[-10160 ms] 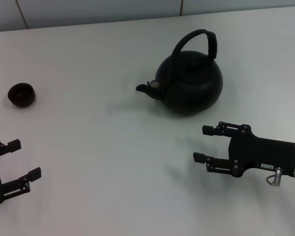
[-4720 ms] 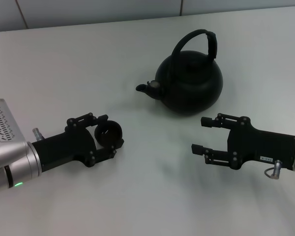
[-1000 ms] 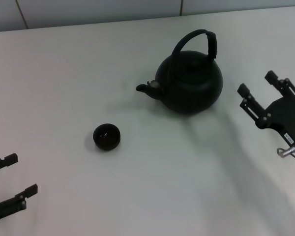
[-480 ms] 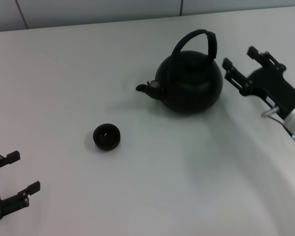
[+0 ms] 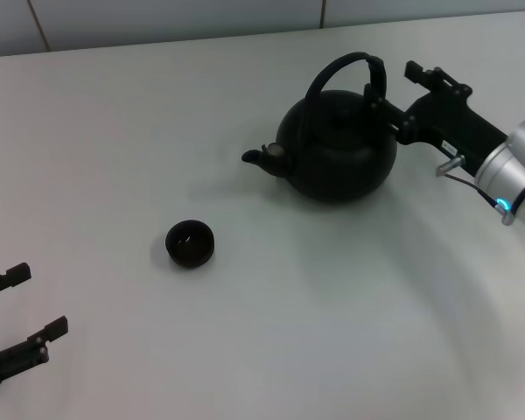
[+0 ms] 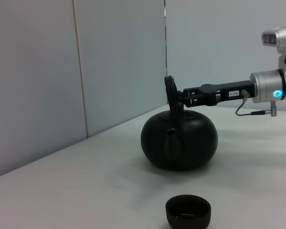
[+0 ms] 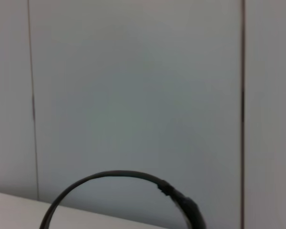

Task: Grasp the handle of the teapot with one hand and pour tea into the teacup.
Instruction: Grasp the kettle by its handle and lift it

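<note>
The matte-black teapot (image 5: 337,150) stands on the white table, its spout pointing left. Its arched handle (image 5: 378,80) rises over the lid, with the thicker side on the right. My right gripper (image 5: 391,88) is open and level with that thick side, its fingers reaching it from the right. The left wrist view shows the teapot (image 6: 178,143), the handle (image 6: 170,93) and the right gripper (image 6: 188,96) up against the handle. The right wrist view shows only the handle's arch (image 7: 119,175). The small dark teacup (image 5: 190,242) sits left of and nearer than the pot. My left gripper (image 5: 39,300) is open and parked at the near left.
The white table (image 5: 332,306) runs back to a pale panelled wall (image 5: 157,22). The teacup also shows in the left wrist view (image 6: 188,212), in front of the teapot.
My right gripper has swung up and towards the wall, from the table's right side to the thick side of the handle. My left gripper has moved the teacup to the right and is back at the near left. The teapot has stayed put.
</note>
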Controlling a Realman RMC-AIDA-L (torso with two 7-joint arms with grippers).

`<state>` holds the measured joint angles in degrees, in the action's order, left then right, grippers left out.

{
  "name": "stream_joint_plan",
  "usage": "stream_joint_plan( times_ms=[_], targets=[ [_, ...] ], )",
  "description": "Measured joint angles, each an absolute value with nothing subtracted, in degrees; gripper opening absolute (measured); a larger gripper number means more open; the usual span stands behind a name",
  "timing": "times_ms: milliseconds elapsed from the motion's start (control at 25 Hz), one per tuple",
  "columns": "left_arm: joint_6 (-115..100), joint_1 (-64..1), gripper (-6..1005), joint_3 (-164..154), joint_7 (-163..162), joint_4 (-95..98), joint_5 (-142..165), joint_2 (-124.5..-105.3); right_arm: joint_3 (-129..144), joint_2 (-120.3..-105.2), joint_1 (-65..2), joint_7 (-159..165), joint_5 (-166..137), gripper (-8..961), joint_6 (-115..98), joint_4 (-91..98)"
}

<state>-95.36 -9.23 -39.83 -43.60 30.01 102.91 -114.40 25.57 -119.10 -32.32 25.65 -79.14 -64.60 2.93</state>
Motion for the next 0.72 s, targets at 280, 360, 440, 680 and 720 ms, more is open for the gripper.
stream_joint_plan(
  times_ms=[280, 360, 440, 680, 720],
  targets=[
    [-95.51, -9.22, 808, -39.77, -43.6, 30.08, 102.91, -114.65, 26.21, -119.08, -33.07, 25.66, -79.18, 721, -63.47, 3.05],
    [-95.56, -9.19, 808, -39.73, -43.6, 30.14, 102.91, -114.76, 26.21, -119.08, -33.06, 25.66, -79.18, 719, -63.45, 3.06],
    [-95.65, -9.17, 808, -39.72, -43.6, 30.15, 102.91, -114.87, 26.21, -119.08, -33.01, 25.66, -79.18, 716, -63.43, 3.08],
    [-95.74, -9.09, 808, -39.72, -43.6, 30.15, 102.91, -115.07, 26.16, -119.09, -32.99, 25.67, -79.04, 669, -63.38, 3.08],
    [-95.74, -9.06, 808, -39.72, -43.59, 30.15, 102.92, -115.1, 26.16, -119.08, -33.06, 25.67, -79.08, 648, -63.37, 3.08]
  ],
)
